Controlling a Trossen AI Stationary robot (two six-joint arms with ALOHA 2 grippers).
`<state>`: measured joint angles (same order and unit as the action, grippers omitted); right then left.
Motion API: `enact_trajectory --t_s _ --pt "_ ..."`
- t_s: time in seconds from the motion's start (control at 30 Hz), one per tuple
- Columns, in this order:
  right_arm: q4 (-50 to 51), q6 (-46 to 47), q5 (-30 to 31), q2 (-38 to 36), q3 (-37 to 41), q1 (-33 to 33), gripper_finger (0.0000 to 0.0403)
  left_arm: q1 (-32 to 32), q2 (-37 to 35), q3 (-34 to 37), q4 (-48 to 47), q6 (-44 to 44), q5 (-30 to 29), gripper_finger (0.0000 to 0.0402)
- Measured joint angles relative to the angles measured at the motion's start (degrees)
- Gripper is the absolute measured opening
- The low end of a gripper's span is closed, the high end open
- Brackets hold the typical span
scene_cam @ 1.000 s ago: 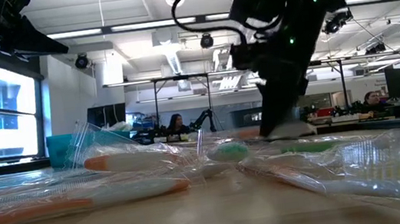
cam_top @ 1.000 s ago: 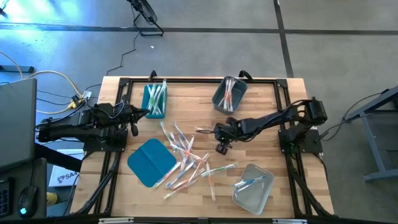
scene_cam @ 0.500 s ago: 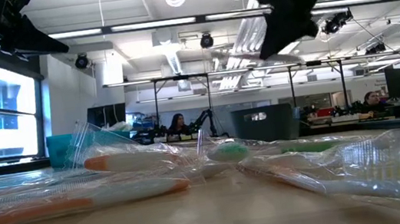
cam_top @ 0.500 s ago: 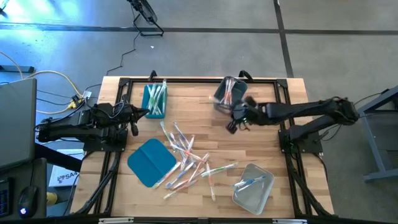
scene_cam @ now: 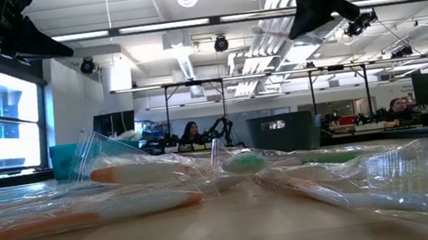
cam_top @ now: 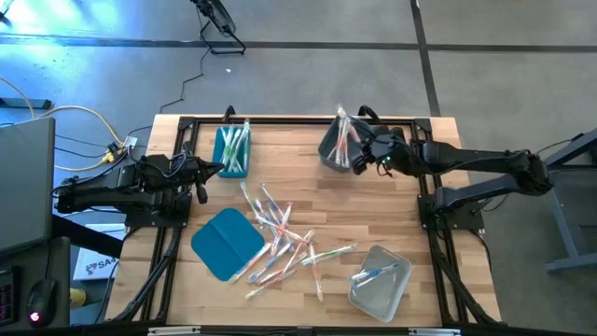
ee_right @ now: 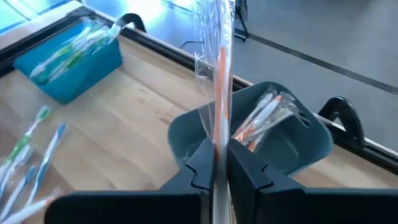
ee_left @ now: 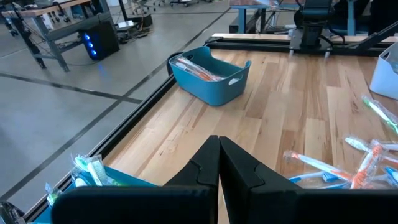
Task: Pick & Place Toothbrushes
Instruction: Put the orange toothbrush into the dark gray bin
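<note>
My right gripper [cam_top: 360, 155] hangs over the grey bin [cam_top: 338, 147] at the far side of the table, shut on one toothbrush [ee_right: 220, 68] with an orange handle in a clear wrapper. More orange toothbrushes [ee_right: 264, 118] lie in that bin. A loose pile of wrapped toothbrushes [cam_top: 280, 238] lies on the table's middle. My left gripper [cam_top: 211, 171] waits shut at the left, next to the teal bin [cam_top: 232, 149] that holds green toothbrushes. My right gripper pinches the wrapped toothbrush between its two fingers, on the handle's lower stretch [ee_right: 219, 134]. The fingers come from the table's right, slanting down. The toothbrush sticks out past the fingertips [ee_right: 198, 163], tilted upward, lifted clear above the grey bin.
A flat teal lid [cam_top: 227, 243] lies left of the pile. A clear bin [cam_top: 381, 280] with a blue toothbrush stands near the front right. Black frame rails [cam_top: 280, 119] run along the table's edges. In the low view the pile [scene_cam: 205, 179] fills the foreground.
My right gripper has risen from the pile at the table's middle and swung toward the far edge to above the grey bin, rolling as it went. The orange toothbrush has come up with it, lifted clear of the table.
</note>
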<state>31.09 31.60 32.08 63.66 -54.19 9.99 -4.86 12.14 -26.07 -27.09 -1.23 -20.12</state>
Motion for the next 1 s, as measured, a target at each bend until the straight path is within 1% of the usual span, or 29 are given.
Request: enact_trajectory --t_s 0.13,0.37,0.47,0.57,0.63,0.8,0.9,1.0 --pt "-0.2 -2.9 2.0 0.2 0.0 2.2 0.0019 0.0 0.0 0.0 0.0 0.0 0.0 0.0003" --pt "-4.3 -3.4 10.6 2.0 0.2 3.6 0.0017 0.0 0.0 0.0 0.0 0.0 0.0 0.0003" --pt "-11.7 -3.0 11.4 2.1 3.5 3.6 0.0016 0.0 0.0 0.0 0.0 0.0 0.0 0.0003" --pt "-21.9 -3.0 11.1 2.1 8.8 3.6 0.0016 0.0 0.0 0.0 0.0 0.0 0.0 0.0003" --pt "-26.8 -2.3 11.1 2.1 12.0 3.9 0.0015 0.0 0.0 0.0 0.0 0.0 0.0 0.0003" --pt "-35.8 3.1 10.9 2.2 17.7 4.9 0.0015 0.0 0.0 0.0 0.0 0.0 0.0 0.0003" --pt "-41.9 4.5 10.1 3.3 20.3 4.8 0.0015 0.0 0.0 0.0 0.0 0.0 0.0 0.0003" --pt "-46.7 4.6 9.9 5.2 21.4 4.8 0.0015 0.0 0.0 0.0 0.0 0.0 -0.1 0.0003"
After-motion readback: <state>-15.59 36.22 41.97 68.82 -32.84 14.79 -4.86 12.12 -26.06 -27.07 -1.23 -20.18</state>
